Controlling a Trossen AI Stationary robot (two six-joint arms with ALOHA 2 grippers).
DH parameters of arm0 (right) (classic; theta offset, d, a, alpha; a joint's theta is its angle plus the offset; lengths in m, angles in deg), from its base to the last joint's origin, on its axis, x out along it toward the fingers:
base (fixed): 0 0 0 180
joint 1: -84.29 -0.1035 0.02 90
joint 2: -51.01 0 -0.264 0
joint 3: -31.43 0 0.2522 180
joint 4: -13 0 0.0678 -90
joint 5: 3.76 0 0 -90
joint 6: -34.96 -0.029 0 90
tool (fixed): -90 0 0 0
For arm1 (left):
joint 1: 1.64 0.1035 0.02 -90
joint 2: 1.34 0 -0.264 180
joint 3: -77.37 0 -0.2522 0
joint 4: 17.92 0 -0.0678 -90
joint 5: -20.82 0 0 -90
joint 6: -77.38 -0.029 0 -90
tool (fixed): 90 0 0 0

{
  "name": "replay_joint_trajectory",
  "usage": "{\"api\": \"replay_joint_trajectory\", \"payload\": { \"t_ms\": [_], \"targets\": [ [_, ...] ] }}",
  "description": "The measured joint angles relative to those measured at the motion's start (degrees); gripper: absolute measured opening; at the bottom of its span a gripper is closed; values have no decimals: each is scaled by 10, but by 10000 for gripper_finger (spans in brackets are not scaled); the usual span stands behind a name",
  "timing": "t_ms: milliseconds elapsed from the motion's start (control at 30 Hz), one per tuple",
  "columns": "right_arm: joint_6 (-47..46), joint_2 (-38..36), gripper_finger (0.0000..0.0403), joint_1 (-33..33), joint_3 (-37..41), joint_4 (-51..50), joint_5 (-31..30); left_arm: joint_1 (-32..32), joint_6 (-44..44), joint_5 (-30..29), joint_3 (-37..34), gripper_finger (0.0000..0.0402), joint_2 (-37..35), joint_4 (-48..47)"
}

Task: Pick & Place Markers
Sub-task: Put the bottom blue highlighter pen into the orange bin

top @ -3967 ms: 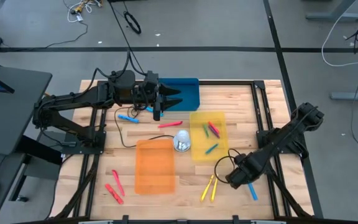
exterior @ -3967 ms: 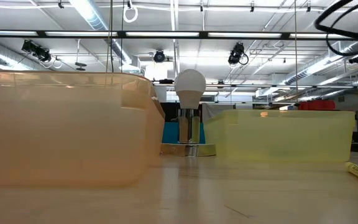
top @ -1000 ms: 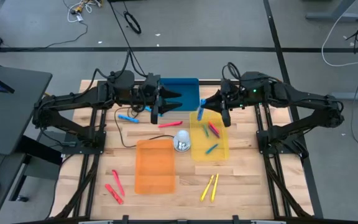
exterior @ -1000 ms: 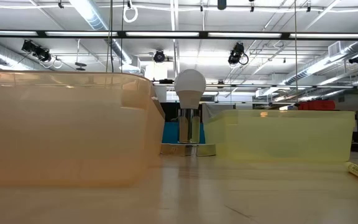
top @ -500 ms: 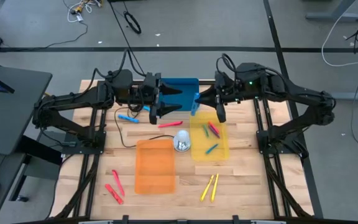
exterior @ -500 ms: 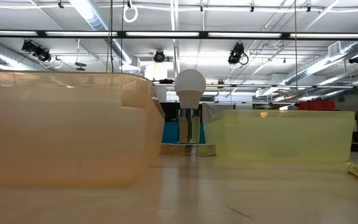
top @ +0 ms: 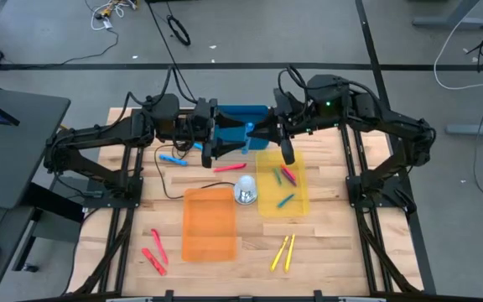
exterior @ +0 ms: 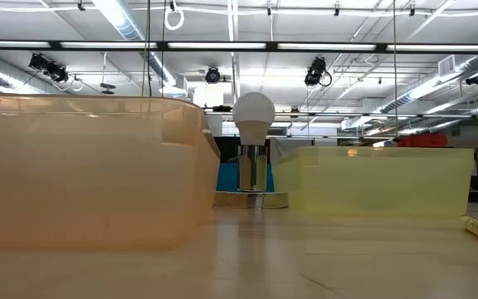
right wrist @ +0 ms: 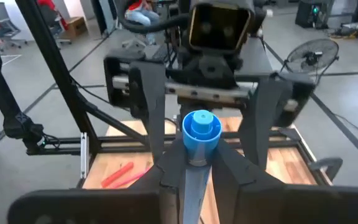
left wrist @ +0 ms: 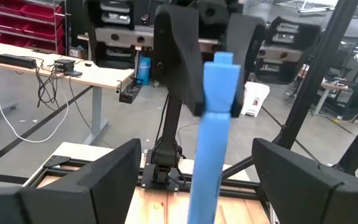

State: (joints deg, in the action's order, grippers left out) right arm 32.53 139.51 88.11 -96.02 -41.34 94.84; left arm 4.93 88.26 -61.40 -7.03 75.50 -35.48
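Note:
A blue marker [top: 250,131] hangs upright above the blue tray [top: 254,117], with my right gripper [right wrist: 199,158] shut on it. My left gripper [left wrist: 196,155] faces it from the table's left, open, one finger on either side of the marker's lower part [left wrist: 204,174] without touching it. Other markers lie about. A red one [top: 227,168] and a light blue one [top: 172,158] are on the wood. Several lie in the yellow tray [top: 267,205]. Two yellow ones [top: 283,252] and some red ones [top: 153,254] lie near the front. My right gripper pinches the blue marker between its two fingers just below its upper end [left wrist: 219,93]. The fingers [left wrist: 180,68] come about level from the table's right and lie across it. The marker stands roughly upright, its round top [right wrist: 201,126] above the fingers, the rest hanging clear.
The orange tray [top: 208,243] sits at the front centre. A white-domed metal object [top: 246,191] stands between it and the yellow tray. A black cable [top: 162,180] trails over the wood at the left. Black frame rails [top: 355,168] run along both sides.
My right gripper has carried the blue marker up and toward the table's left, from the wood at the front right to between my left gripper's fingers above the blue tray. The marker has come upright in the hold.

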Motion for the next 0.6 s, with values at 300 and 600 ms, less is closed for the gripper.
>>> {"api": "replay_joint_trajectory", "payload": {
  "t_ms": [300, 600],
  "targets": [
    [16, 38, 49, 0, -71, -18, -1, -1, 4, 24, 0, 312, 0, -13],
    [18, 46, 49, -2, -74, -27, -1, -1, 5, 30, 0, 205, 0, -15]
  ]
}}
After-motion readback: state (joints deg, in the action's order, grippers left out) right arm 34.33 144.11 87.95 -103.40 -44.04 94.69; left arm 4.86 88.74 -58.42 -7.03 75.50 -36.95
